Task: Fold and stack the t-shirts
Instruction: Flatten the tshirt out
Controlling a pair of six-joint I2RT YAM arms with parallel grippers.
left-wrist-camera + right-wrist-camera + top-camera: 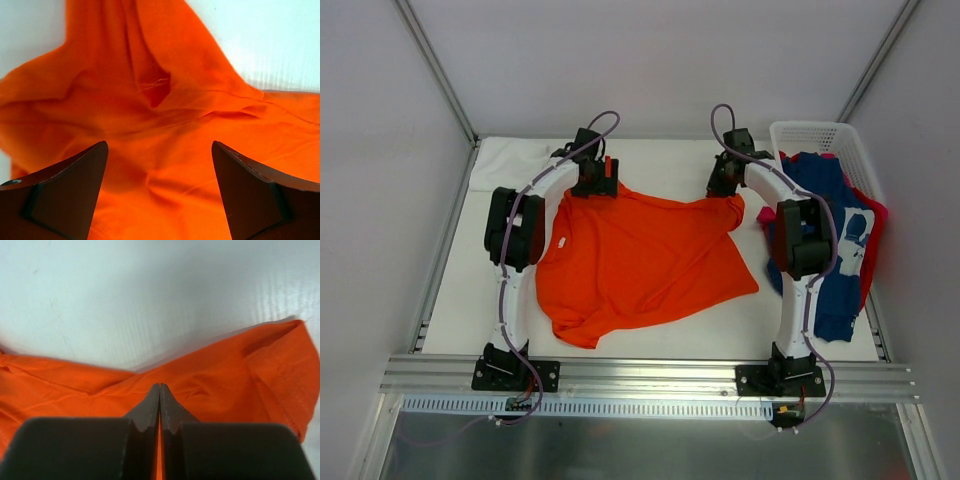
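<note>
The left end effector (160, 150) points downward with jaws spread wide, the right end effector (160, 388) with jaws pressed together.

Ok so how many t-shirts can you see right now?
4. An orange t-shirt spread mid-table; a white one at the far left corner; a navy one spilling out of the basket; a pink-red one under it. More may be hidden in the basket.
</note>
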